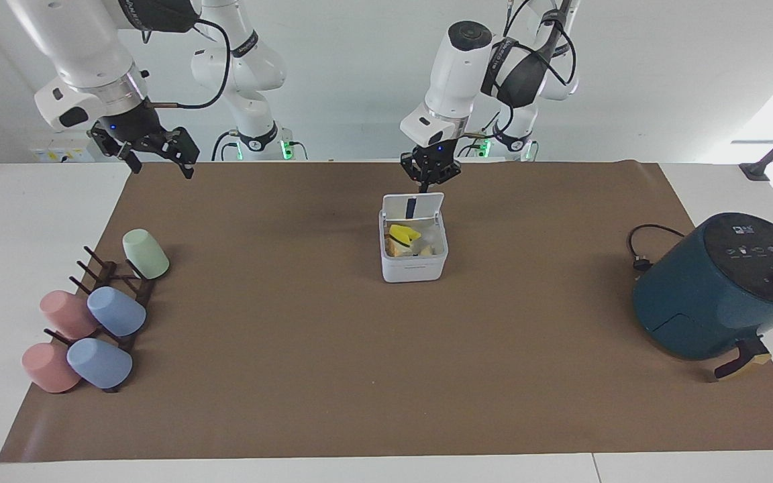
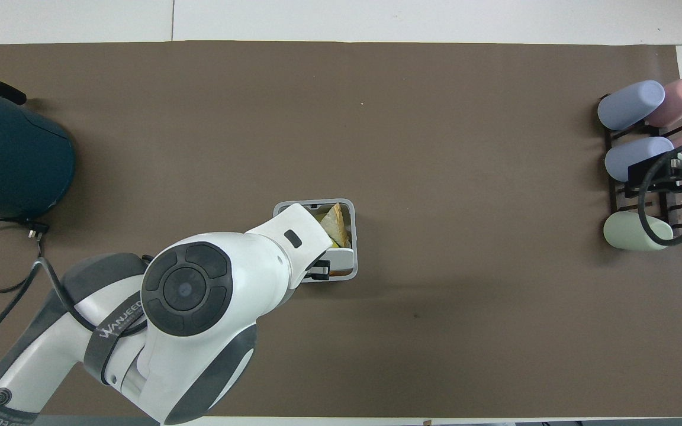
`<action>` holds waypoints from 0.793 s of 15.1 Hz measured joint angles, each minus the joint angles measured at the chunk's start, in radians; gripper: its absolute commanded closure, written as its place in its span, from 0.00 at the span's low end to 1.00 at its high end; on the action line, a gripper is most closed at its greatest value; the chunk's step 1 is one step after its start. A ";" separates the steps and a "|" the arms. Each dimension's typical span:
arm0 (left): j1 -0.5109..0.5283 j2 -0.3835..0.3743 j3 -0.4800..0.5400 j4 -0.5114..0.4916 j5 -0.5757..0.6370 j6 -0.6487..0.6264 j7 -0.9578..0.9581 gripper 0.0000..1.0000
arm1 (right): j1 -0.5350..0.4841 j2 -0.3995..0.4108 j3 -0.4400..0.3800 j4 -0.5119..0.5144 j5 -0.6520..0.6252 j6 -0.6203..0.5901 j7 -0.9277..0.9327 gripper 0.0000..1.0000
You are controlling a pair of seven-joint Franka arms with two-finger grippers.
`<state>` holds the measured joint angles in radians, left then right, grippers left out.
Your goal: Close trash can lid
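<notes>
A brown paper mat (image 1: 333, 376) covers the white table. In its middle stands the small white plastic cube-shaped trash can (image 1: 413, 263), with food scraps inside. Its square white hinged lid (image 1: 413, 205) leans up, partly lowered, blue stripe showing. The left gripper (image 1: 429, 178) is directly over the lid's top edge, touching it; its fingers are closed. The right gripper (image 1: 157, 158) waits with fingers spread, above the mat's corner, near the cup rack (image 1: 118, 288).
</notes>
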<state>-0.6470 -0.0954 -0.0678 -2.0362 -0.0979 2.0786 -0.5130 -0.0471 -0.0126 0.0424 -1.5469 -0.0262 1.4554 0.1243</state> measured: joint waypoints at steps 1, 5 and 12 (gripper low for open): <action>0.007 0.006 0.000 0.005 0.000 0.008 0.000 1.00 | 0.000 0.000 0.000 0.000 0.000 0.000 0.000 0.00; 0.021 0.057 0.002 0.036 0.000 0.038 0.000 1.00 | 0.000 0.000 0.000 0.000 0.000 0.000 0.000 0.00; 0.029 0.158 0.003 0.052 0.000 0.121 -0.001 1.00 | 0.000 0.000 0.000 0.000 0.000 0.000 0.000 0.00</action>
<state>-0.6184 0.0622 -0.0651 -1.9846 -0.0979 2.1996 -0.5142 -0.0471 -0.0126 0.0424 -1.5469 -0.0262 1.4554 0.1243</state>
